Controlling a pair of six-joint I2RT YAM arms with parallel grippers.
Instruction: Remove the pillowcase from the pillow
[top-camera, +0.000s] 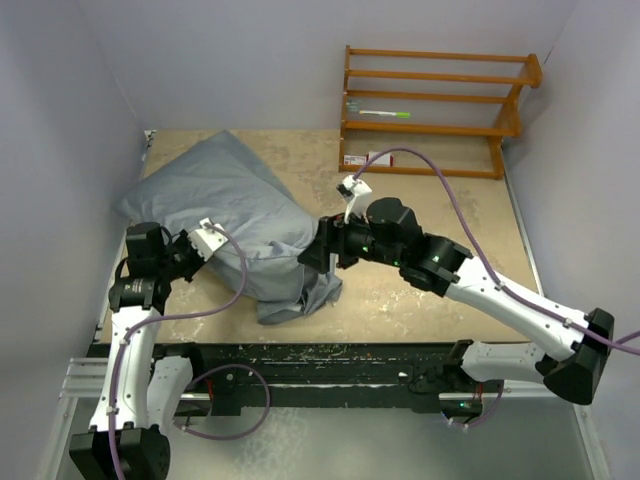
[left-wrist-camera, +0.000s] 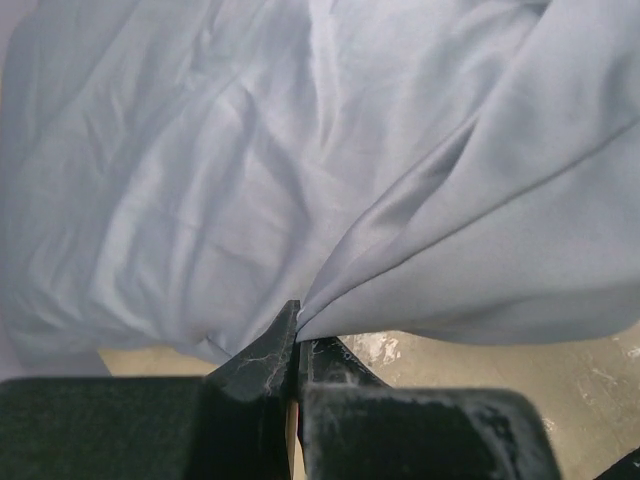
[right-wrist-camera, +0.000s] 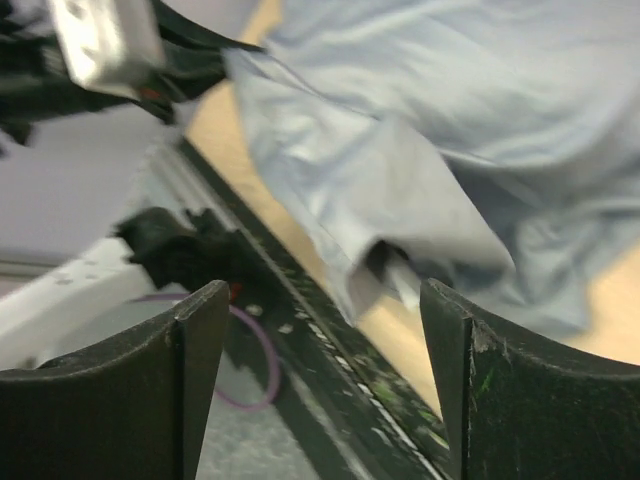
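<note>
— Where was the pillowcase when you froze the feed?

— From overhead, the pillowcase (top-camera: 225, 195) sat as a plump blue-grey mound in the upper left of the frame. It rested on the tabletop (top-camera: 420, 290), and its limp loose end trailed down toward the lower centre, close to the front edge.

— And the left side?

— I had the left gripper (left-wrist-camera: 298, 350) clamped tight, jaws pressed together on a pinched fold of the cloth (on its wrist camera the fabric fanned up and out from that pinch). Overhead, it was at the lower-left flank of the mound.

— The right one?

— The right gripper (right-wrist-camera: 322, 300) was spread wide with nothing between its fingers. The cover's slack, open end hung just beyond them, in the middle of that wrist view. Overhead, it was against the mound's right side, but I couldn't tell whether it was touching the cloth.

— Could you see the pillow?

— No, the cover hid it. A wooden rack (top-camera: 440, 110) stood in the upper right, well apart from everything.
</note>
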